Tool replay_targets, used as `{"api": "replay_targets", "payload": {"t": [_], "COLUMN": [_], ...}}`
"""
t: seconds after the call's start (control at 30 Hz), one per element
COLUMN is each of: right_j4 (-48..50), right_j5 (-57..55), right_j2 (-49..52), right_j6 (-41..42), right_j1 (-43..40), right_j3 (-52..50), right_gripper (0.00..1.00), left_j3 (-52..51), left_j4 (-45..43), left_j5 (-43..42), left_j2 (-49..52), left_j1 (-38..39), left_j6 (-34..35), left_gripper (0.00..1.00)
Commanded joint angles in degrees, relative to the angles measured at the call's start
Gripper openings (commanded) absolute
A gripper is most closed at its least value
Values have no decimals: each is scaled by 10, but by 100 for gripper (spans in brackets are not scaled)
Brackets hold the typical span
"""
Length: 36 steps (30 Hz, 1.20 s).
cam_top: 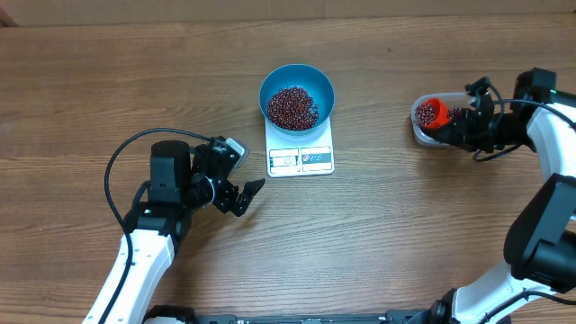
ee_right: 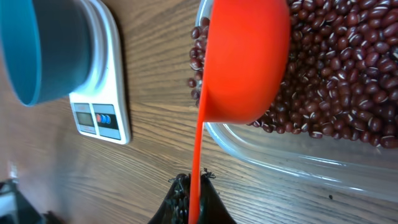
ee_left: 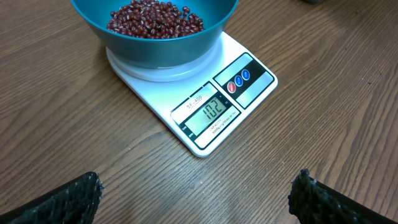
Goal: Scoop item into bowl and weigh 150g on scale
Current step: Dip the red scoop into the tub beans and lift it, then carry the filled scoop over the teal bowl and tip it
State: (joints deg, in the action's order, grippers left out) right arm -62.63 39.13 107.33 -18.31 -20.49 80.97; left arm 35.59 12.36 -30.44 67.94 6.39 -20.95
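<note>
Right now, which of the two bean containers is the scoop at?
The clear plastic tub on the right: the orange scoop, held by the right pincer, is over its beans. The teal bowl on the white scale holds only beans.

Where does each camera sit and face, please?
Overhead: above the table, looking down at the teal bowl of beans on the scale; left arm and right arm show.
Left wrist: on the left arm, facing the scale's display; open fingers at bottom corners.
Right wrist: facing the bean tub; fingers shut on the orange scoop.
Shared: all show bowl and scale.
</note>
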Motion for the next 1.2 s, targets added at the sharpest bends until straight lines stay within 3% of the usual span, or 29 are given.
{"api": "replay_targets", "payload": {"t": [0.0,0.3,0.73,1.03,1.17], "right_j4": [0,-1,-26,-46,-23], "right_j5": [58,75,172,253,253], "right_j2": [1,1,1,0,0], "right_j6": [4,23,17,21,69], "right_j1": [-20,-91,-94,-7,56], "right_j3": [-3,-3,-2,35,56], "right_gripper": [4,4,4,4,4], "left_j3": [2,2,2,2,2], "left_j4": [-2,-2,-2,-2,-2], "left_j5": [-5,-5,-5,-5,-5], "left_j2": [2,2,2,2,2], "left_j1": [5,5,5,5,5], "left_j6": [6,6,6,6,6], "left_gripper": [100,100,100,99,100]}}
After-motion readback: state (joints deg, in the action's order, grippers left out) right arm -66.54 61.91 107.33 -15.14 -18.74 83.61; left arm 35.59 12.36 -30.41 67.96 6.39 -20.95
